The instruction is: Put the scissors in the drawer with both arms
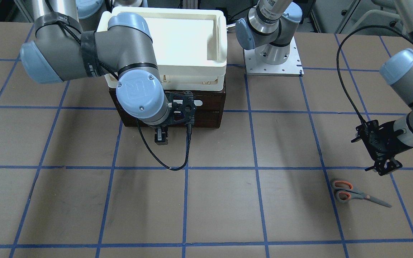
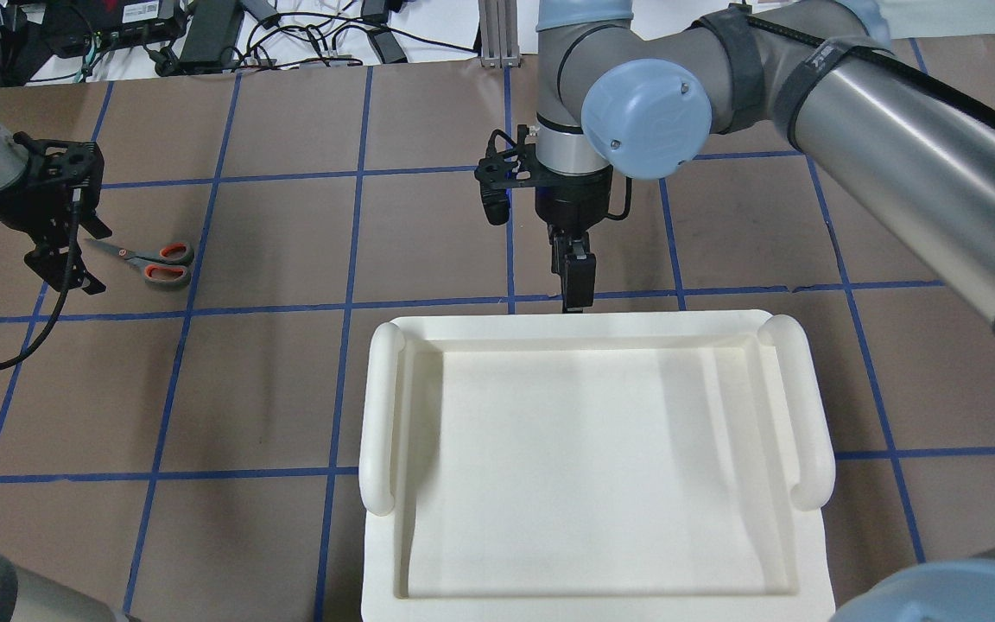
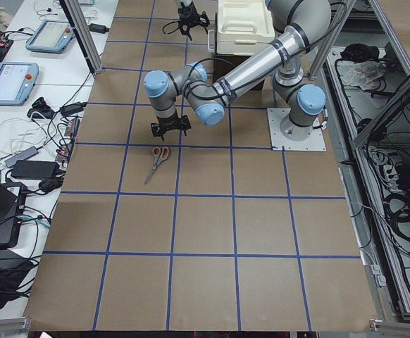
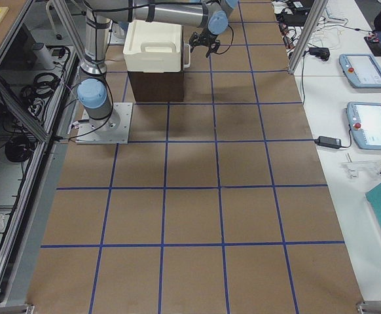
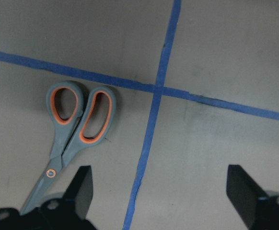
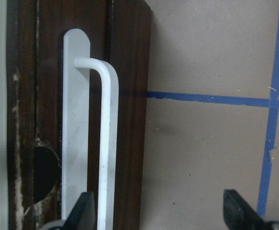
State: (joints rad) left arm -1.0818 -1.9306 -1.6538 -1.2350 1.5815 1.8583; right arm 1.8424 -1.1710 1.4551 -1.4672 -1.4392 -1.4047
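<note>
Left wrist-mounted view: my left gripper is wide, but the scissors lie at frame left, so I may miss them. My right gripper, also wide, may catch the drawer handle off-centre.

- Table: flat brown top, marked into squares by blue tape.
- Tray: cream-white plastic, wide and shallow, with a rounded grip at each short end.
- Bench: white, running along the table's far side from the tray.
- Pendants: two grey-blue units with screens, lying on the bench.
- Cables: black and white, tangled on the bench among black power bricks.
- Post: aluminium, slanting up from the bench edge.
</note>
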